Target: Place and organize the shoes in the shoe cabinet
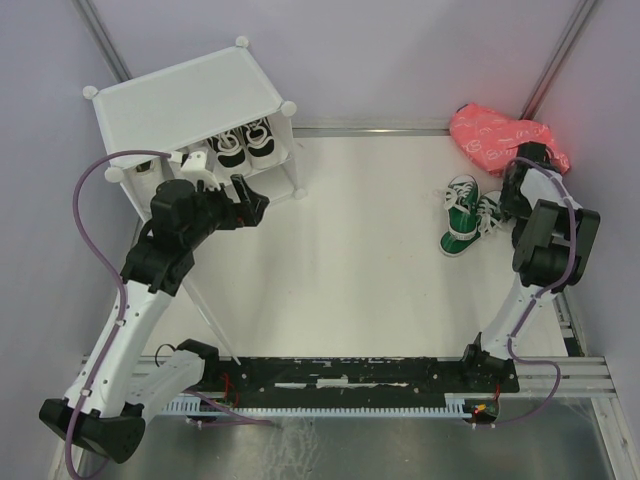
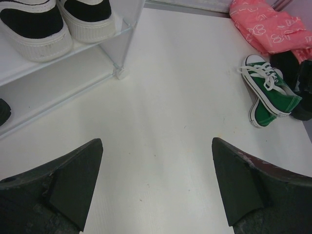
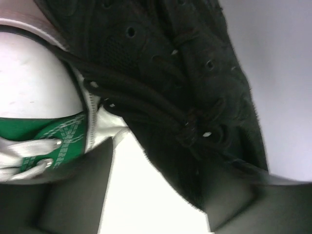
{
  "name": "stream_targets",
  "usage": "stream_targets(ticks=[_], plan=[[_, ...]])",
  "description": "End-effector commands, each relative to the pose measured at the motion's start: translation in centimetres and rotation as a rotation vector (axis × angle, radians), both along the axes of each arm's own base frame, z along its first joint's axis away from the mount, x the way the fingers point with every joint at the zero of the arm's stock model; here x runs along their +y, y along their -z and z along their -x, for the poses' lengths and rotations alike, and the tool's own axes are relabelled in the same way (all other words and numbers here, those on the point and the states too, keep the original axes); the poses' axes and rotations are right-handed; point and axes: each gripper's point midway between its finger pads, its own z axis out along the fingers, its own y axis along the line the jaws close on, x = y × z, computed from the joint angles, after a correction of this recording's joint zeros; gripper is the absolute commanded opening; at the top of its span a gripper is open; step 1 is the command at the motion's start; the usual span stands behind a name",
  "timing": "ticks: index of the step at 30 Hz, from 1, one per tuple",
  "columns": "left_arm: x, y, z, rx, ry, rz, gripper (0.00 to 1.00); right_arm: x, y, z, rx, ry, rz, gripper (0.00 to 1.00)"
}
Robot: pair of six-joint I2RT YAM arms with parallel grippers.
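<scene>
Right claw (image 3: 161, 168) at black laced shoe (image 3: 170, 73), green sneaker (image 3: 44, 131) beside

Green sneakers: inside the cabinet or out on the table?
Out. The green sneakers lie on the table, well apart from the shoe cabinet.

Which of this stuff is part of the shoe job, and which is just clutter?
Job:
- shoe cabinet
- black sneakers, on a shelf inside it
- green sneakers, not yet shelved
- black shoe, beside the green pair

Lying about:
- pink bag, far right corner
</scene>
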Motion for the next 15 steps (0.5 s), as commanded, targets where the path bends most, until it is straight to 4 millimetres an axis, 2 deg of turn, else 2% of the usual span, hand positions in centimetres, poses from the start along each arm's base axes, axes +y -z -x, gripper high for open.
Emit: stream_targets(ticks=[1,3,5,8,12,15], plan=[[0.5,-3.1,0.4,-0.077,-0.021,0.017,0.98,-0.4,0.8,0.9,-0.004,0.035,-0.008,0.58],[0.7,-3.2,0.6,-0.079,-0.026,0.014,0.98,-0.2,0.0,0.8,-0.033,0.037,-0.013,0.36],[0.7,-3.2,0.6,-0.077,-0.029,0.011,0.98,0.0,-2.0,0.7,-0.073,0.035,-0.005,0.26],[0.8,-3.3,0.9,-0.084,-0.03,0.014,0.98,0.1,-6.0,0.7,-0.152,0.033,0.008,0.04],[1.1,-3.7,1.3,-0.097,-0.035,0.013,0.98,1.6,-12.5,0.6,-0.29,-0.012,-0.023,0.02],[1.4,-4.6,1.9,-0.123,-0.042,0.016,0.98,4.0,-17.7,0.7,-0.403,-0.085,-0.065,0.02]])
